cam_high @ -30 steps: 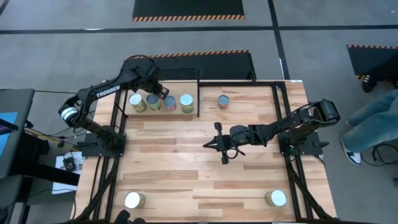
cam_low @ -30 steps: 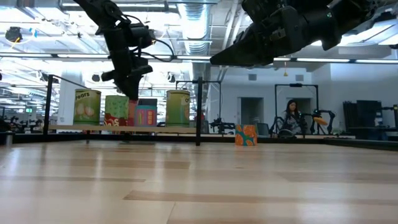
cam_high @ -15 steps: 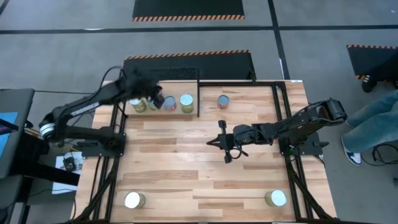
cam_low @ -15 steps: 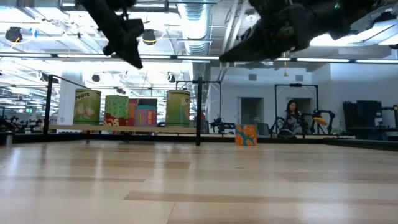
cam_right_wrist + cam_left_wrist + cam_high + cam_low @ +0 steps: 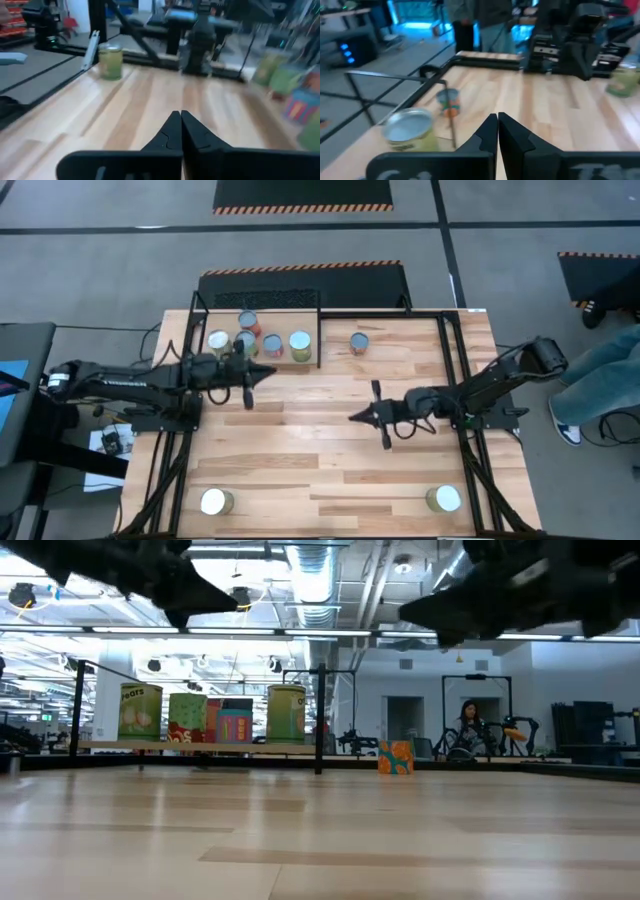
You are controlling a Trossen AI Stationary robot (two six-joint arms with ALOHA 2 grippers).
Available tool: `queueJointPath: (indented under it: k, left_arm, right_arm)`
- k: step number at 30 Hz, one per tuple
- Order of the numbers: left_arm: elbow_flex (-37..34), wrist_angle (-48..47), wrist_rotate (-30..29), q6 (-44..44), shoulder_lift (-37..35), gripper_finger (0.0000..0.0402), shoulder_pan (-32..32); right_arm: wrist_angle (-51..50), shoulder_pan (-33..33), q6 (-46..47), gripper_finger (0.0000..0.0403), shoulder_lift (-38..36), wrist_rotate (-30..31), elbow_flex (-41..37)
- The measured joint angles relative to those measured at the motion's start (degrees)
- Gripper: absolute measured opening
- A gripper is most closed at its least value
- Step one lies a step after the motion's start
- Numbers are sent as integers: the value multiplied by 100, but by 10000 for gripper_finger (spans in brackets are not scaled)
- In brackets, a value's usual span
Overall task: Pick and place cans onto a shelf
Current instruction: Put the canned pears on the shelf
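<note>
Left gripper [image 5: 250, 385], jaws closed and empty, has withdrawn from the shelf [image 5: 318, 310], where five cans [image 5: 259, 340] now stand; right gripper [image 5: 370, 415], closed and empty, moves over mid-table back toward its own side; three cans remain off the shelf.

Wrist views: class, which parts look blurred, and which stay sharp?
Left wrist view: the can and the far stands are smeared, the shut left gripper crisp. Right wrist view: the cans at the edge blur, the right gripper stays sharp.
</note>
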Motion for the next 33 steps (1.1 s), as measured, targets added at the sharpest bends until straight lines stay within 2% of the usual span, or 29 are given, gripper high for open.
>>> queueJointPath:
  k: [2,4,8,14,20,24,28,33]
  left_arm:
    - [-280,403,-11,0,7,4,-142]
    - [-477,691,-36,34,54,4,-225]
    - [-649,757,-167,61,72,4,-330]
    - [-728,802,-181,44,70,4,-376]
    - [-728,817,-181,54,70,4,-376]
    - [-728,832,-181,130,70,4,-376]
    - [-728,844,-181,248,70,4,-373]
    - [-728,843,-180,249,70,4,-373]
  right_arm:
    - [-957,299,336,7,-185,364,170]
    - [-2403,642,832,7,-432,724,434]
    - [-5137,1416,2225,8,-647,1428,1314]
    - [-7897,2593,4347,12,-460,1706,2625]
    - [-9959,3680,6769,39,83,1603,3777]
    - [-11173,4248,8484,63,619,1086,4483]
    - [-11635,4625,9616,89,1090,382,5015]
    - [-11770,4857,10180,125,1466,255,5421]
